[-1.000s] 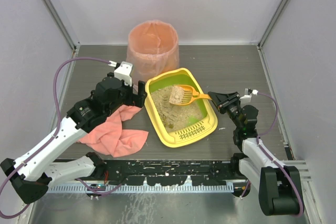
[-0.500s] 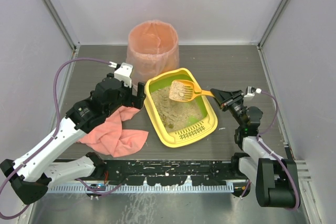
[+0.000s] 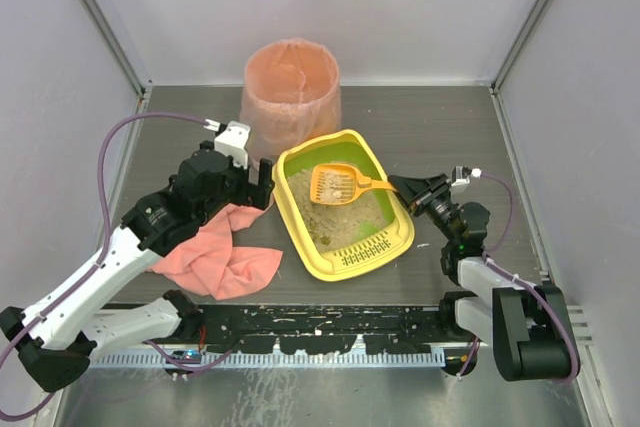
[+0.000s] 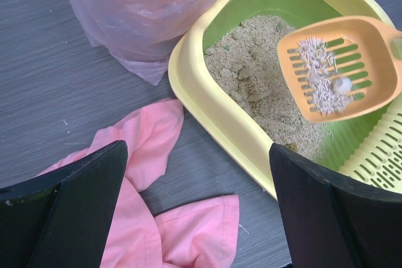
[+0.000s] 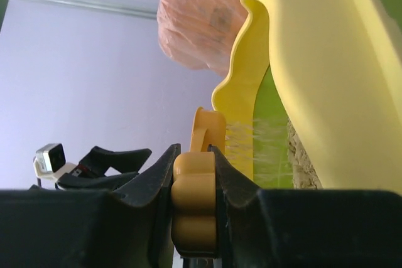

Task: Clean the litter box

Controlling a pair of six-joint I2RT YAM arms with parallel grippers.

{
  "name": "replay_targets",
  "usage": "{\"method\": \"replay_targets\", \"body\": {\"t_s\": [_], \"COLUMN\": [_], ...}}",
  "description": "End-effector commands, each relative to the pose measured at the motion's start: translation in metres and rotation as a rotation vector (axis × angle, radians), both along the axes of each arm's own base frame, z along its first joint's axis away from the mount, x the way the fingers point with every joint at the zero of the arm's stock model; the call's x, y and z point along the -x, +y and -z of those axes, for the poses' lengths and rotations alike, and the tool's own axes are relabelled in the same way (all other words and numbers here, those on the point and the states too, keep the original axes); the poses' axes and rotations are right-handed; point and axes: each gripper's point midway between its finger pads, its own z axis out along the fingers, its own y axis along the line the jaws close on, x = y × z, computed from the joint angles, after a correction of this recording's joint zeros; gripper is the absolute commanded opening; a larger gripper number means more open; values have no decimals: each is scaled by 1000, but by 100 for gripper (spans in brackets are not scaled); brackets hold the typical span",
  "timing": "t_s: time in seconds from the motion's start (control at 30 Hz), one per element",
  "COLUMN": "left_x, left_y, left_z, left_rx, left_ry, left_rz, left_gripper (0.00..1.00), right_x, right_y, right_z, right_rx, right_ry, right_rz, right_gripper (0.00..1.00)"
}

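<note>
While I watch the overhead feed, litter box (image 3: 362,254): mid-table, between the two arms, grate end nearest me, beige litter (image 3: 340,219) inside.
Right gripper (image 3: 402,185): pinched tight on the handle end of the orange scoop (image 3: 335,185), just past the box's right rim.
Scoop head: over the litter, hollow side up, carrying loose strands and one pale lump (image 4: 342,85).
Left gripper (image 3: 262,185): jaws wide, nothing between them, beside the box's left rim, above the pink cloth (image 3: 225,257).
Bin (image 3: 292,87): pink-lined, just behind the box.
</note>
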Motion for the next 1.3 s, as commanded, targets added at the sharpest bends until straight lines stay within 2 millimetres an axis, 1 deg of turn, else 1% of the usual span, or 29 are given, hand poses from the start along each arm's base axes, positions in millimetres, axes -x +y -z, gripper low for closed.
{"method": "replay_targets", "body": {"t_s": [0.0, 0.03, 0.1, 0.13, 0.17, 0.2, 0.23, 0.27, 0.3, 0.33, 0.4, 0.43, 0.5, 0.53, 0.6, 0.63, 0.67, 0.73, 0.77, 0.83, 0.87, 0.93, 0.97, 1.0, 1.03, 1.07, 1.17, 1.2, 1.27], "left_x": [-2, -2, -2, -3, -3, -4, -4, -4, -5, -5, -6, -5, -5, -4, -5, -5, -5, -5, -5, -6, -6, -6, -6, -7, -7, -6, -6, -6, -7], "left_y": [13, 13, 13, 13, 12, 13, 13, 14, 14, 13, 14, 16, 17, 18, 21, 22, 21, 20, 20, 21, 21, 22, 22, 23, 23, 23, 26, 26, 28], "left_z": [-24, -24, -24, -24, -24, -25, -24, -22, -22, -22, -22, -21, -19, -18, -18, -18, -17, -16, -16, -15, -15, -13, -13, -13, -13, -13, -11, -11, -11], "left_rx": [9, 11, 19, 18, 15, 11, 5, 3, 4, 4, -2, -7, -7, -8, -18, -19, -17, -14, -16, -19, -17, -11, -8, -7, -7, -7, -5, -4, -6], "left_ry": [-70, -69, -77, -76, -74, -74, -70, -70, -72, -69, -67, -65, -66, -66, -69, -69, -67, -63, -60, -53, -52, -49, -48, -47, -46, -46, -46, -44, -42], "left_rz": [-45, -47, -46, -46, -44, -44, -47, -50, -50, -47, -51, -54, -59, -61, -70, -74, -70, -65, -63, -67, -66, -68, -70, -72, -72, -73, -81, -83, -87], "left_gripper": [97, 97, 97, 97, 97, 98, 97, 98, 98, 98, 98, 98, 98, 98, 98, 98, 98, 98, 98, 98, 98, 98, 98, 98, 99, 99, 99, 99, 99], "right_x": [-6, -7, -5, -3, -4, -6, -9, -9, -9, -9, -14, -15, -13, -12, -14, -15, -15, -12, -11, -15, -16, -13, -12, -10, -13, -14, -11, -10, -13], "right_y": [-18, -19, 6, 9, 0, -14, -19, -6, 7, 9, -12, -15, 2, 4, -21, -30, -28, -3, -2, -26, -29, -3, 4, 0, -11, -18, 2, 1, -9], "right_z": [-17, -14, -21, -21, -18, -12, -8, -8, -13, -17, -13, -11, -14, -15, -11, -8, -9, -21, -24, -19, -16, -20, -22, -19, -20, -16, -24, -25, -29], "right_rx": [-18, -16, 26, 23, 1, -18, -26, 8, 36, 34, -12, -8, 25, 25, -11, -24, -11, 42, 45, 23, 26, 84, 97, 87, 63, 52, 81, 63, 33], "right_ry": [-62, -51, -83, -93, -78, -52, -29, -38, -64, -79, -52, -47, -71, -78, -55, -41, -46, -96, -107, -78, -64, -88, -103, -94, -84, -72, -107, -107, -105], "right_rz": [65, 75, -15, -28, 0, 50, 78, 38, -12, -27, 47, 59, -9, -26, 51, 88, 77, -19, -27, 70, 89, 0, -26, -13, 31, 62, -32, -31, 2], "right_gripper": [1, 1, 1, 1, 1, 1, 1, 1, 1, 1, 1, 1, 1, 1, 1, 1, 1, 1, 1, 1, 1, 1, 1, 1, 1, 1, 1, 1, 1]}}
